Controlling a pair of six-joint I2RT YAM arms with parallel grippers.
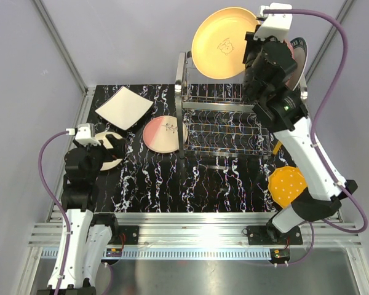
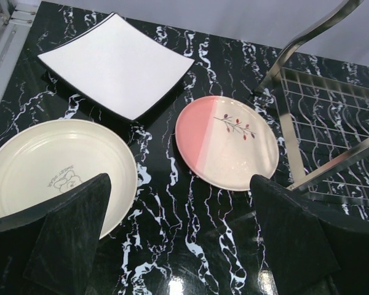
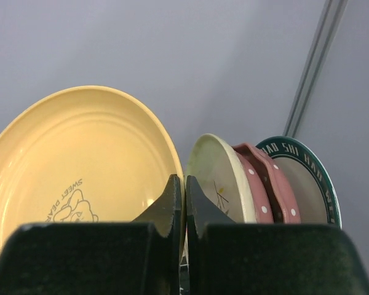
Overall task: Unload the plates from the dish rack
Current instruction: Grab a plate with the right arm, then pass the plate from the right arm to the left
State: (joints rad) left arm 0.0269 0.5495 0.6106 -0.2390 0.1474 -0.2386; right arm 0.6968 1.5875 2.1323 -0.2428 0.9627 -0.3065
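The yellow plate (image 3: 80, 166) was clenched at its rim by the right end effector (image 3: 184, 192); a slow, straight lift clear of the neighbouring plates (image 3: 220, 178) was judged best.

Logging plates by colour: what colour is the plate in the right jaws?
Yellow plate with a bear print; the right wrist view shows it best.

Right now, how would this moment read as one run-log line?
right gripper: shut on yellow plate rim | left gripper: open, over cream plate | dish rack: four plates standing
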